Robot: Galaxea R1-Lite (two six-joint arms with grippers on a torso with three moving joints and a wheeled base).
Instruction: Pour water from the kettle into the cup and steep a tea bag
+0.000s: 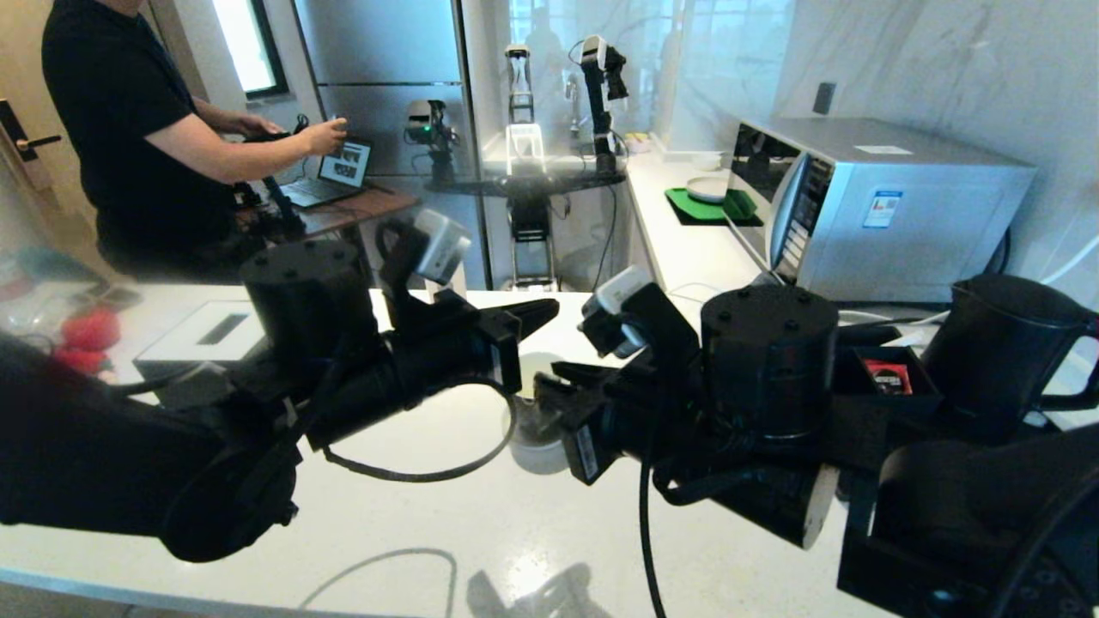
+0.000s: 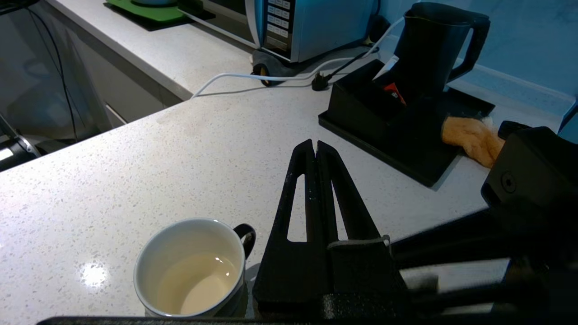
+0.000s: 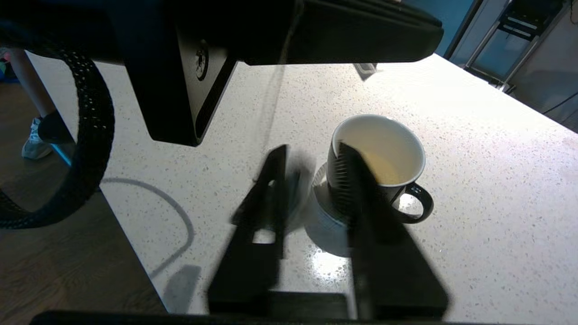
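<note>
The right gripper [image 3: 311, 180], jaws parted and empty at frame centre, is hovering beside the cup [image 3: 378, 155]; lifting clear should avoid tipping it.

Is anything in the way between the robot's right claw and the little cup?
No, nothing visible is in the way. The right gripper is open and hangs right beside the cup, one finger crossing in front of its rim. The cup holds pale liquid. The left gripper is shut beside the cup, not between them.
</note>
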